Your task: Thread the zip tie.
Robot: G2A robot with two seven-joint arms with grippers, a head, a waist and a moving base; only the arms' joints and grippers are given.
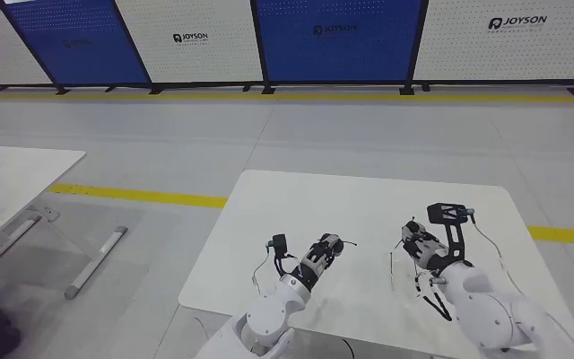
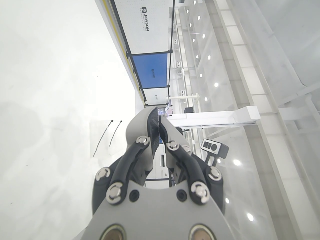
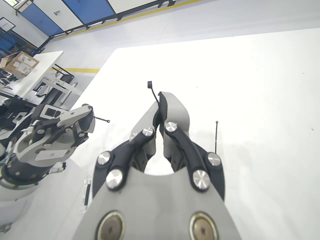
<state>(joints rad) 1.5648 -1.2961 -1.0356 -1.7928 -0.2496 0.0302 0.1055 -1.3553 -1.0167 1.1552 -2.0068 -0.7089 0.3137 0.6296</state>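
Two clenched hands: the left hand [image 3: 92, 119] holds the left zip tie [image 3: 102, 119] pointing lengthwise at the right hand [image 3: 160, 101], which grips the right zip tie [image 3: 153, 92].

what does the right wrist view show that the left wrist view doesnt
Right wrist view: the right gripper shut on a zip tie, head poking out, and the left gripper gripping a second zip tie. Left wrist view: two loose ties side by side, plus ceiling lights. Both: the white table, a loose tie on it.
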